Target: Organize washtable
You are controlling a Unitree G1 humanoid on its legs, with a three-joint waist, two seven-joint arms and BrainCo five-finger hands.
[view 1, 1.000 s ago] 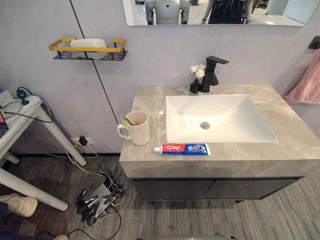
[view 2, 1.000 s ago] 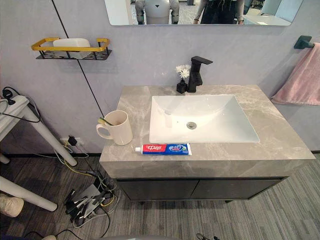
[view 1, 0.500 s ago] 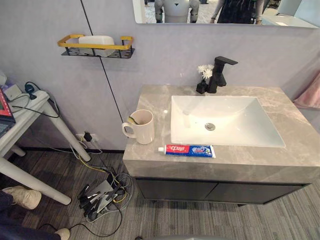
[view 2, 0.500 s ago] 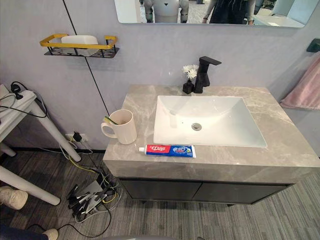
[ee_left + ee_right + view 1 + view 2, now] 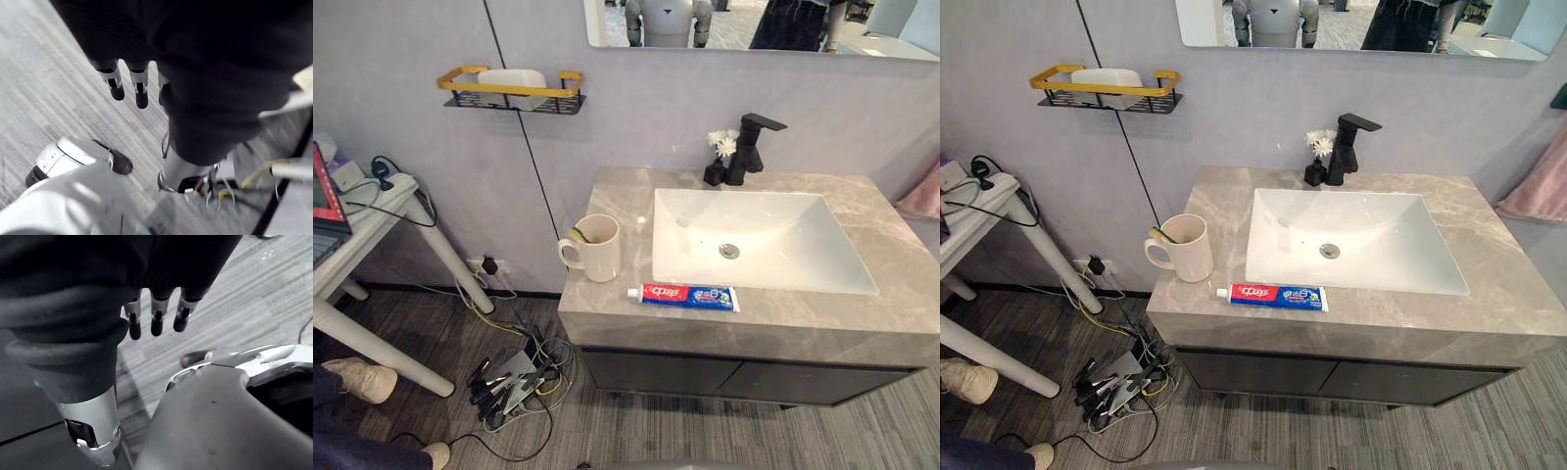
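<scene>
Both left hand [image 5: 133,84] & right hand [image 5: 157,317] hang over floor [image 5: 44,93], fingers relaxed, empty; toothpaste [image 5: 683,296] on counter [image 5: 867,315] in front of sink [image 5: 783,211], mug [image 5: 598,251] nearby.

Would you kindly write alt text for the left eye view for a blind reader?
A grey stone washtable with a white sink; a cream mug holding a toothbrush stands left of the sink, and a toothpaste tube lies along the front edge. A black faucet and white flowers stand behind the sink.

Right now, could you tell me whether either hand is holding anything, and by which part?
Nothing is held: the left hand and right hand both hang open and empty over the floor.
</scene>
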